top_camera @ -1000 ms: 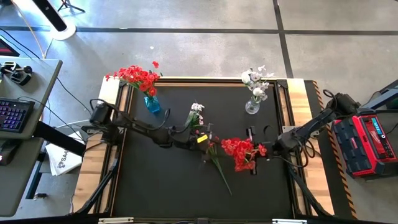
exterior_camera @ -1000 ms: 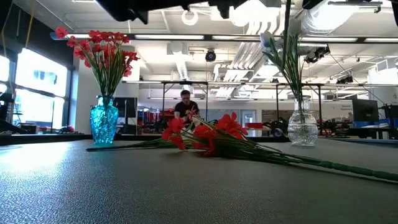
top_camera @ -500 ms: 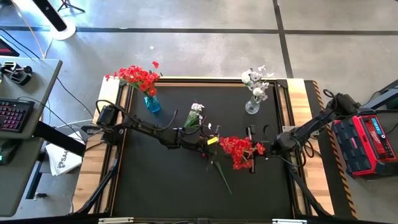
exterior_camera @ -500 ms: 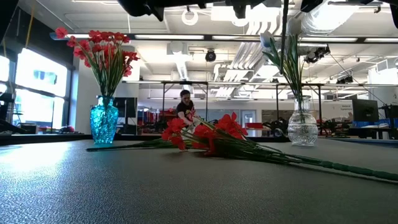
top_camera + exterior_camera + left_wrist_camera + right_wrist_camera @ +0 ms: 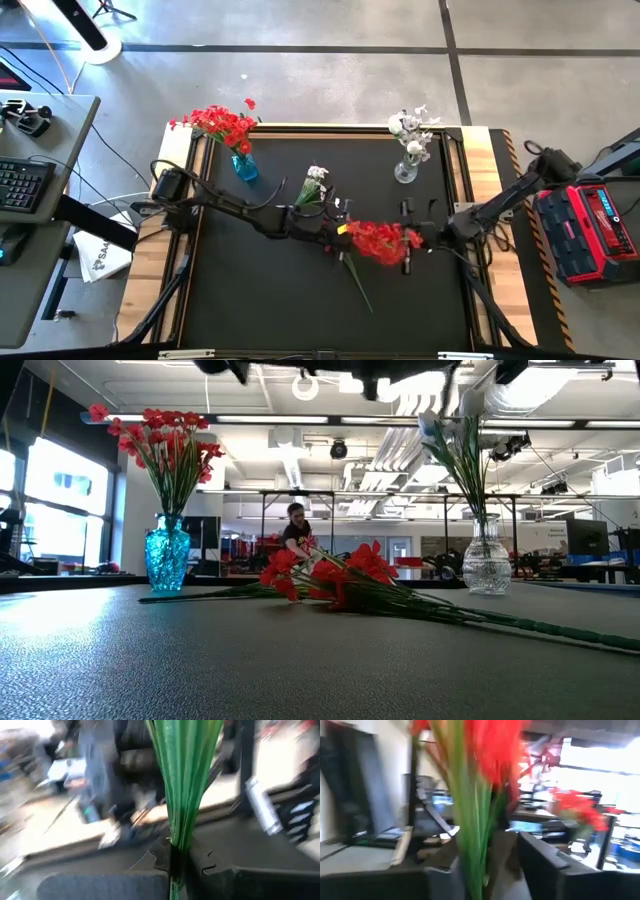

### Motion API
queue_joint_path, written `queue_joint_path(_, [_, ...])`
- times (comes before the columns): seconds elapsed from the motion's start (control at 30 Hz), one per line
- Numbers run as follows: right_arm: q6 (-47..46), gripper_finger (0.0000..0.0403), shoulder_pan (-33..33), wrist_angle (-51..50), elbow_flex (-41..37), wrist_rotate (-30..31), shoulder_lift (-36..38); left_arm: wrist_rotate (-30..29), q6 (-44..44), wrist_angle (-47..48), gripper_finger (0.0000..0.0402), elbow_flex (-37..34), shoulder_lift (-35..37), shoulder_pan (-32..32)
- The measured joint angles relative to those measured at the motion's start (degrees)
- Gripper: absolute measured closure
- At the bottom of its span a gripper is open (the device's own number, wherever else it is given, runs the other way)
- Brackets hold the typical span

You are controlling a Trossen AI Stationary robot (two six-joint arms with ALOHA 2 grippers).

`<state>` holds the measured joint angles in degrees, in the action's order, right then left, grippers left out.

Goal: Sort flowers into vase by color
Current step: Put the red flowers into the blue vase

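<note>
A red flower sprig [image 5: 382, 240] stands lifted between my two grippers over the table's middle. My left gripper [image 5: 343, 232] is shut on its green stems [image 5: 182, 795]. My right gripper [image 5: 418, 240] is open, and the stems and red blossoms [image 5: 495, 745] stand between its fingers; whether they touch a finger I cannot tell. More red flowers [image 5: 330, 575] lie flat on the mat below, one stem [image 5: 358, 285] pointing toward the near edge. A white sprig [image 5: 316, 184] lies on the mat. The blue vase [image 5: 243, 166] holds red flowers and the clear vase [image 5: 405, 172] holds white ones. My left gripper pinches the bundle of green stems low down [image 5: 176, 847] between its two fingers. The fingers come about level from the table's left and lie across the stems. The stems rise upright out of the hold and fan out above it, with a short end [image 5: 173, 890] showing below the fingers. The sprig is clear of the table.
The black mat [image 5: 250, 290] has bare room at the near left and near right. Wooden strips [image 5: 490, 190] border the table on both sides. A person [image 5: 297, 530] stands far off in the room beyond the table.
My left gripper has gone toward the table's right, up to the red sprig, and has shut on its stems. My right gripper has stayed in place and has opened around the stems. The sprig has stayed lifted between the two.
</note>
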<state>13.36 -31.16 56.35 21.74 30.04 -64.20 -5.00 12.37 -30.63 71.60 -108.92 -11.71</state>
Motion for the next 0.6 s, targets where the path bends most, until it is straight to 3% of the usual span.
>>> queue_joint_path(0.2, [4.36,0.0196,-7.71,-6.90,0.02,13.06,11.11,-17.72,-0.41,11.00,0.0399,-6.08,7.30,-2.49])
queue_joint_path(0.37, [4.38,0.0191,-12.69,-11.67,0.02,14.91,14.87,-32.08,-3.08,9.08,0.0401,-18.55,19.41,-3.97])
queue_joint_path(0.6, [0.98,0.0190,-13.40,-14.66,0.00,15.52,11.31,-54.69,-3.18,4.22,0.0401,-35.26,41.76,-3.68])
